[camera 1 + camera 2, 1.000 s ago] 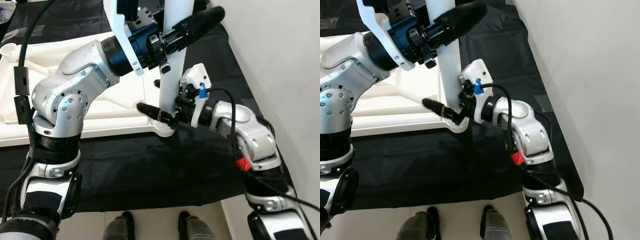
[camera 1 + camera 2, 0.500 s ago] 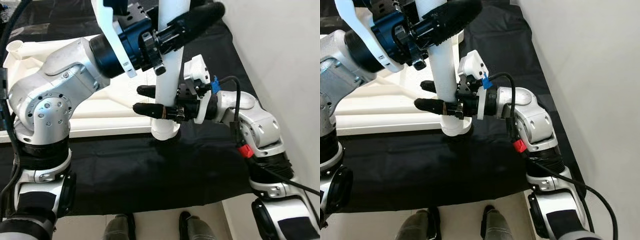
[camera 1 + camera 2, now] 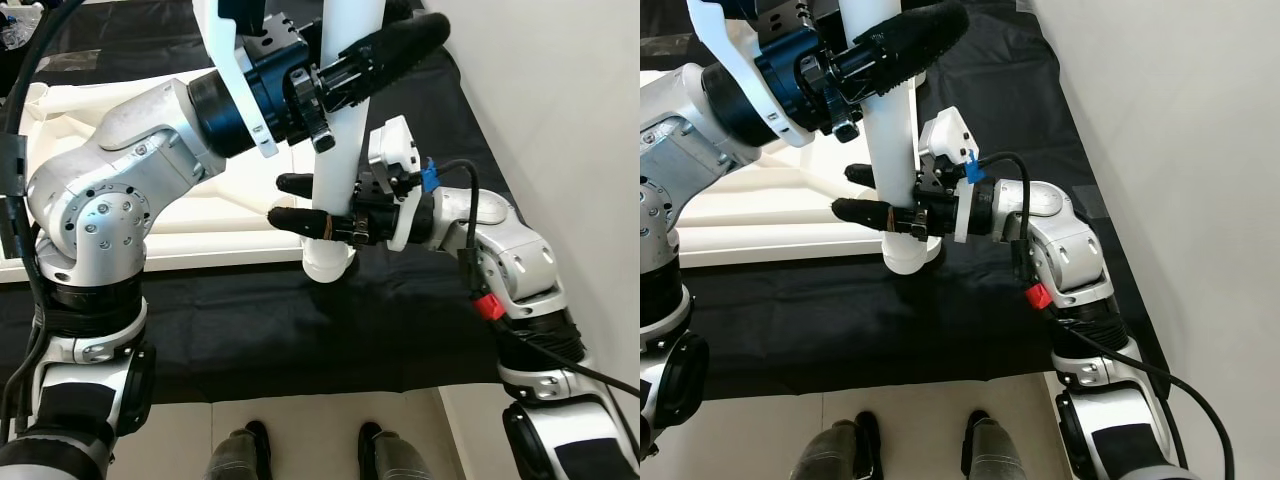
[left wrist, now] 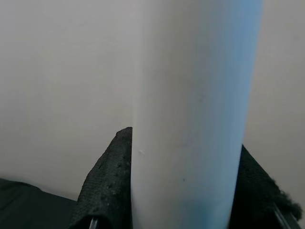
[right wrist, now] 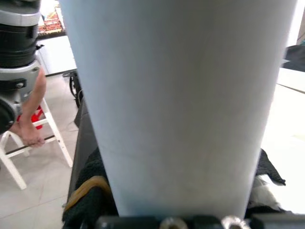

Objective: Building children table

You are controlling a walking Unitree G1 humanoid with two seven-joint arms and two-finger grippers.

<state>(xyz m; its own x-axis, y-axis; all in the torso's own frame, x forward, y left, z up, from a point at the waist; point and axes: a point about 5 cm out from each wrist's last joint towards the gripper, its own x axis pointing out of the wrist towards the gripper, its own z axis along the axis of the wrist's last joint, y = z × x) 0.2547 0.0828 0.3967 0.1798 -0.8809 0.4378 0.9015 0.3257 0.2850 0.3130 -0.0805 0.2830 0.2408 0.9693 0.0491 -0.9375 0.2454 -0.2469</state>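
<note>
Here the leg [image 3: 338, 130], a smooth white round tube, stands nearly upright, its long axis running top to bottom with a slight lean, and its wider flared foot pointing down at the black cloth [image 3: 260, 330]. Both grippers hold it. The left gripper [image 3: 352, 62] has its jaws clenched on the upper part of the leg, one black finger crossing in front of the tube; in the left wrist view the tube rises straight between the two padded fingers [image 4: 102, 183]. The right gripper [image 3: 872, 192] grasps the leg lower down, just above the foot, with one finger on each side of the tube; the right wrist view shows the tube pressed close between those jaws.

The leg is plain, glossy, unmarked white plastic, the foot end a short collar a little broader than the shaft.

Beyond the right jaws, on the far side of the leg, lies the white tabletop [image 3: 200, 215], a ribbed moulded panel resting flat on the cloth. The cloth covers the bench. A pale wall [image 3: 560, 110] runs along the robot's right side, and below the bench edge is light floor with a person's feet [image 3: 310, 450].
</note>
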